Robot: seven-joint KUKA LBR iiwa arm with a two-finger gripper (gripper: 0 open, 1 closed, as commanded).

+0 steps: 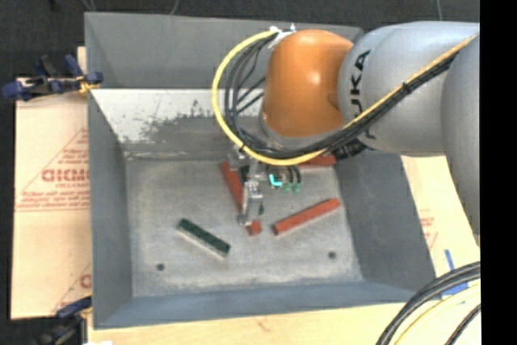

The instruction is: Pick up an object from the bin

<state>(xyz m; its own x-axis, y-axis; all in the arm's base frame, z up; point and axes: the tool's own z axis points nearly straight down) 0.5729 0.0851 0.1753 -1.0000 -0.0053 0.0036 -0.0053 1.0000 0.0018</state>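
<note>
In middle of grey metal bin: gripper at small red block, whether clenched cannot tell. Block likely light, rigid; pinch narrow sides.

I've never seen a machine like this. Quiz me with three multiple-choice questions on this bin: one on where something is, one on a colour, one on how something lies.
1. Where is the dark green bar from the gripper?
A. lower left of it in the picture
B. behind it, by the back wall
C. on top of the arm

2. What colour is the long bar just right of the gripper?
A. blue
B. red
C. yellow

3. How does the dark green bar lie?
A. standing on end
B. leaning on a wall
C. flat on the bin floor, apart from the other pieces

Answers: 1 A, it sits down-left of the gripper. 2 B, it is plainly red. 3 C, bare grey floor shows all round it.
</note>
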